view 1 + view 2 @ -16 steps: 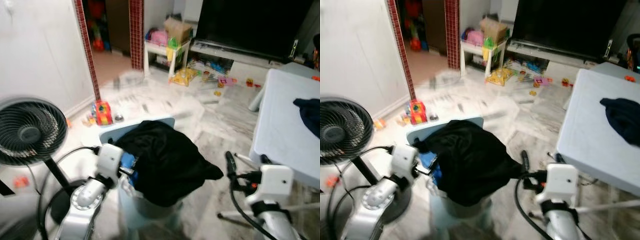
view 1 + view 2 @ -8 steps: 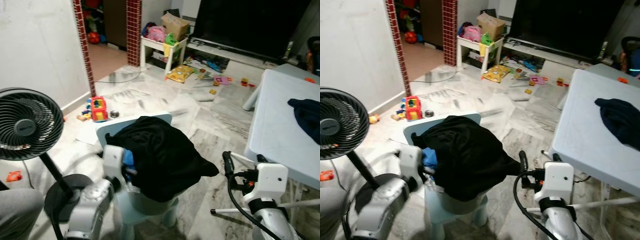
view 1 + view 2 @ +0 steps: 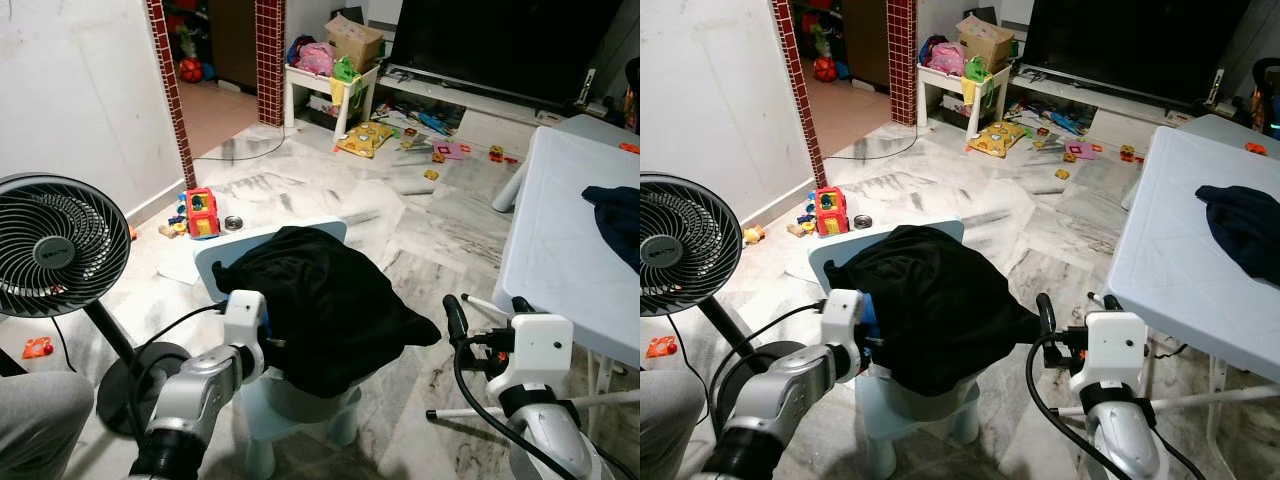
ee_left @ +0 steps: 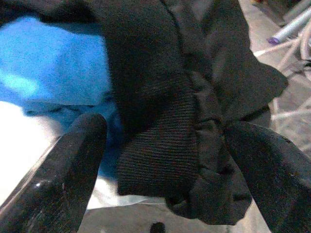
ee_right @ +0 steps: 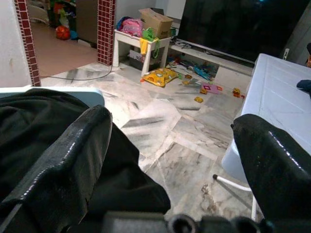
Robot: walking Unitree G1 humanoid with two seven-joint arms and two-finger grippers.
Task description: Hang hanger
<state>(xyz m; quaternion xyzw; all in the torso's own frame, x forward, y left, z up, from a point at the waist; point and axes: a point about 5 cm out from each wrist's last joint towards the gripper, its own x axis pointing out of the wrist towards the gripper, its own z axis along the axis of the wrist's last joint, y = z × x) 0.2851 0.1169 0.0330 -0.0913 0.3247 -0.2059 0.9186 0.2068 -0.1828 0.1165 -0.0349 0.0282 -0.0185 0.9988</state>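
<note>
Left wrist view: black garment (image 4: pixel 165 97) between fingers (image 4: pixel 68 170)

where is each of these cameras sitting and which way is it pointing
Head stereo pair: looks forward and down at the black garment heaped on a small chair; both silver arms show.
Left wrist: along the open left gripper, at the garment's cuff.
Right wrist: along the open right gripper, over garment, toward the white table.
All share the garment.

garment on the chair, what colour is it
Black garment on the chair, clearest in the right eye view.
</note>
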